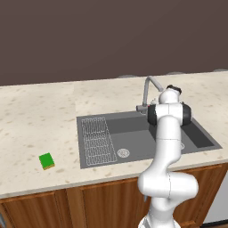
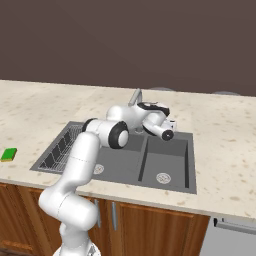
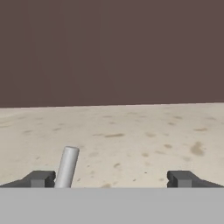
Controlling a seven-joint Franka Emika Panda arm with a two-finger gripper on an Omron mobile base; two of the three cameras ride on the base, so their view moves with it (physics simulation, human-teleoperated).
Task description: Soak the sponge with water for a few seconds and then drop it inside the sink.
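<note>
Sponge (image 1: 46, 160) flat on counter (image 1: 35, 120), askew

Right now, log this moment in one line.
hand open at faucet | sponge on counter, untouched | no water running

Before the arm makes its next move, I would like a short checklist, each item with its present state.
1. Gripper open, nothing held: ok.
2. Sponge lies free on the counter, left of the sink: ok.
3. Hand close to the sponge: not ok; it sits by the faucet.
4. Water running: not ok, no stream shows.
5. Sink basins hold nothing but their drains and a wire dish rack: ok.
</note>
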